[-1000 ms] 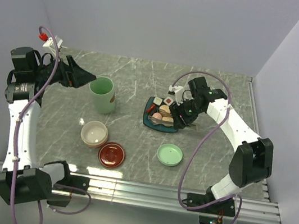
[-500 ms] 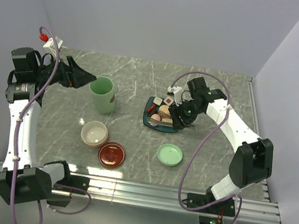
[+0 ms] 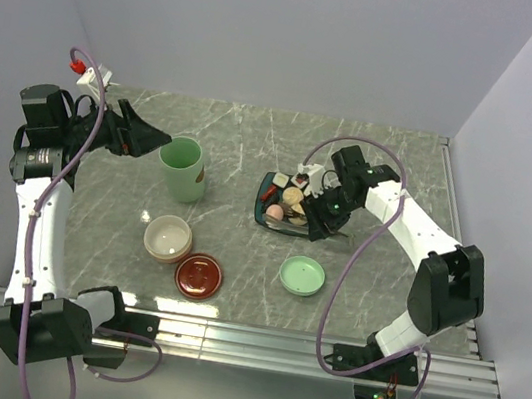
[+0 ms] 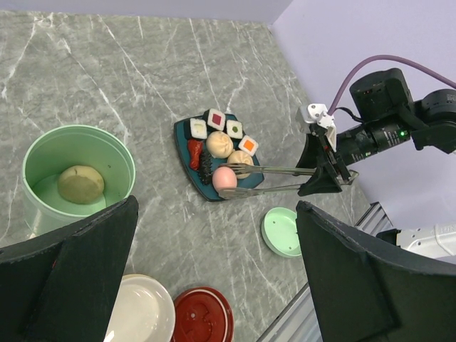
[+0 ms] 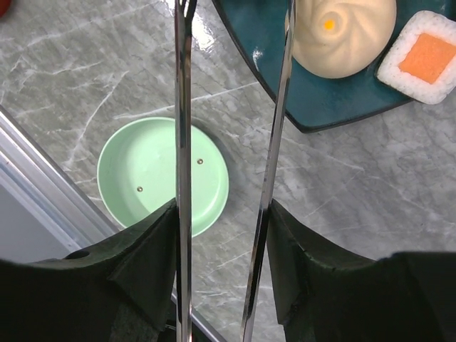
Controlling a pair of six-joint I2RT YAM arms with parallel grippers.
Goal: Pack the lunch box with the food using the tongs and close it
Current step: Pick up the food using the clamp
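Note:
My right gripper (image 3: 323, 215) is shut on the silver tongs (image 4: 281, 171), both fingers (image 5: 149, 242) pressing the two arms (image 5: 183, 178). The tongs reach left over the dark teal plate (image 4: 182, 135), their tips on either side of the pink ball (image 4: 224, 178). Sushi squares (image 4: 216, 118), beige buns (image 4: 219, 144) and a red-and-dark piece (image 4: 197, 154) lie on the plate. The mint-green pot (image 3: 181, 167) stands open with one beige ball (image 4: 80, 184) inside. My left gripper (image 3: 157, 138) hovers open just left of the pot, holding nothing.
The cream bowl (image 3: 168, 238) and dark-red lid (image 3: 198, 275) sit in front of the pot. The mint-green lid (image 3: 303, 275) lies underside up below the plate, under the tongs in the right wrist view (image 5: 142, 171). A metal rail (image 3: 254, 337) runs along the near edge.
My right gripper has slid nearer along the plate with the tongs, and the tong arms have closed in slightly. The left arm has not moved.

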